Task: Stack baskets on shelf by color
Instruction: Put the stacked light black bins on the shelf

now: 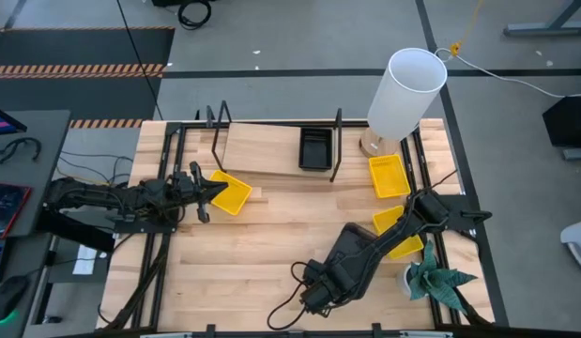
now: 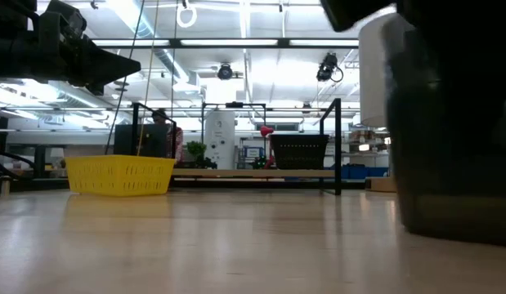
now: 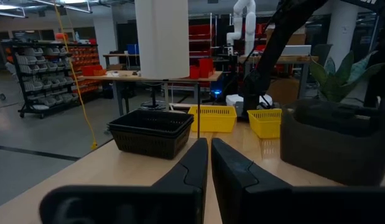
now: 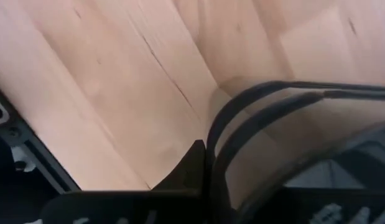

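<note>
My left gripper (image 1: 211, 191) is shut and hangs in the air above a yellow basket (image 1: 231, 193) that rests flat on the tabletop in front of the shelf (image 1: 262, 148). A black slotted basket (image 1: 315, 148) stands on the shelf board. Two more yellow baskets (image 1: 387, 176) (image 1: 398, 233) lie on the table's right side. My right gripper (image 4: 208, 152) is near the table's near edge, shut on a dark grey basket (image 2: 449, 163), which also shows in the left wrist view (image 3: 335, 143). My right gripper holds the dark grey basket by its rim (image 4: 242, 102) near a rounded corner. One finger (image 4: 189, 165) shows on the outer side of the wall; the basket hides the other. In the low view the basket's bottom (image 2: 449, 233) sits at the tabletop.
A tall white cylinder (image 1: 407, 89) stands at the table's far right corner beside the shelf. A small potted plant (image 1: 435, 279) sits at the near right corner. Thin black shelf uprights (image 1: 337, 145) rise around the board. Bare tabletop (image 1: 271, 244) lies in the middle.
</note>
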